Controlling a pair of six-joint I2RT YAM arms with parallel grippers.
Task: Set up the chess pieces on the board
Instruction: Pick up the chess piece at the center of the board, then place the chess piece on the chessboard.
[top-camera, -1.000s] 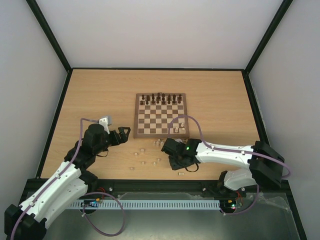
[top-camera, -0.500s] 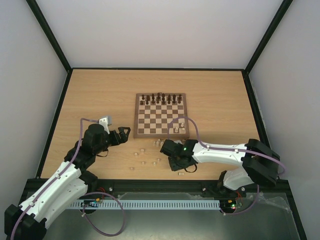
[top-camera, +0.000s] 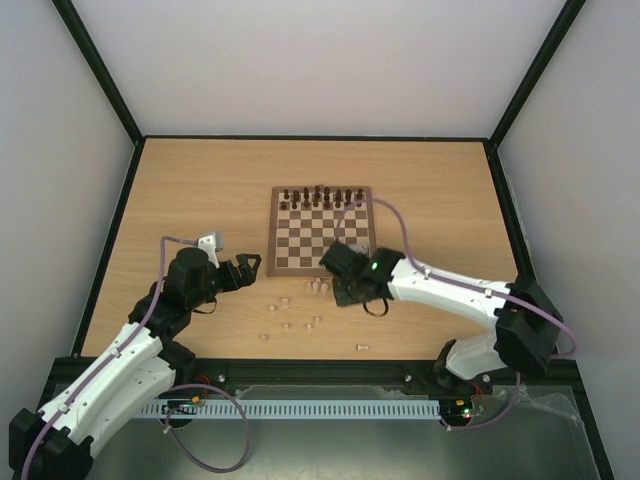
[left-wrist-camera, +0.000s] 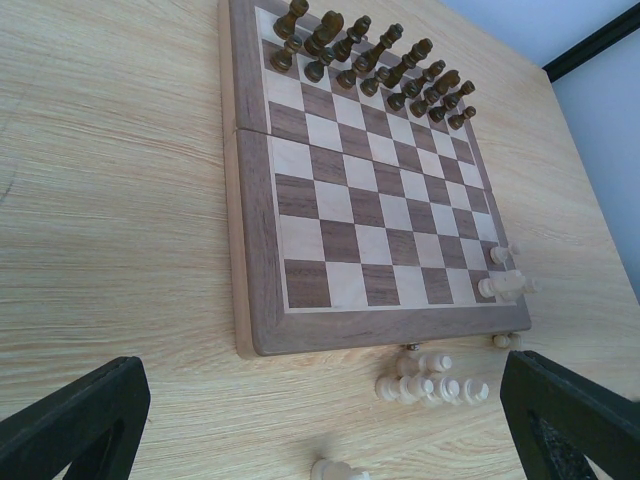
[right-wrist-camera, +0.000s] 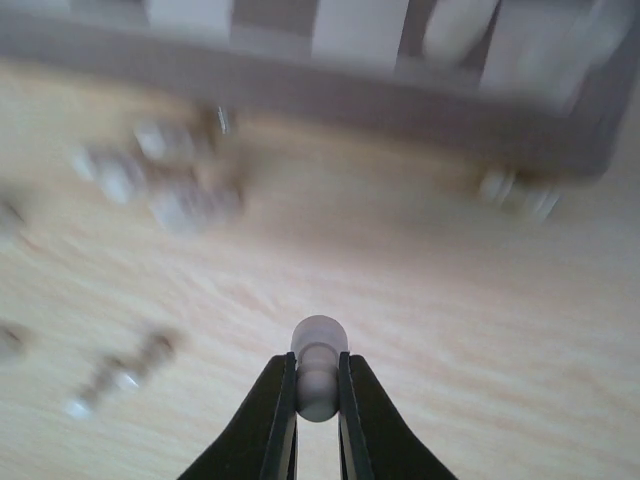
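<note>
The left gripper (top-camera: 246, 267) is held over the table (top-camera: 190, 190), near the board's near left corner but apart from it. Its fingers (left-wrist-camera: 80, 415) are spread wide, and nothing is seen between them.

To its right, loose pale pieces (top-camera: 287, 325) are scattered on the table in front of the board (left-wrist-camera: 250, 250). A tight cluster (left-wrist-camera: 430, 387) of them is gathered just off the board's near edge, under its right half. A lone one (top-camera: 363, 347) is seen further right, nearer the arm bases.

The board is laid flat near the middle of the table. The dark pieces (left-wrist-camera: 370, 55) are lined up in 2 rows along its far side. 2 pale ones (left-wrist-camera: 508, 286) are placed on squares by the near right corner. Whether both stand upright cannot be told.

The right gripper (right-wrist-camera: 318, 375) is seen in its wrist view over the table just in front of the board's near edge, between the cluster and the near right corner. Its fingertips are pinched on a pale piece (right-wrist-camera: 318, 340), whose rounded head sticks out beyond the tips. The background of that view is blurred, and the piece is clear of the table. In the top view, the board's near right corner is partly covered by the gripper's body.
</note>
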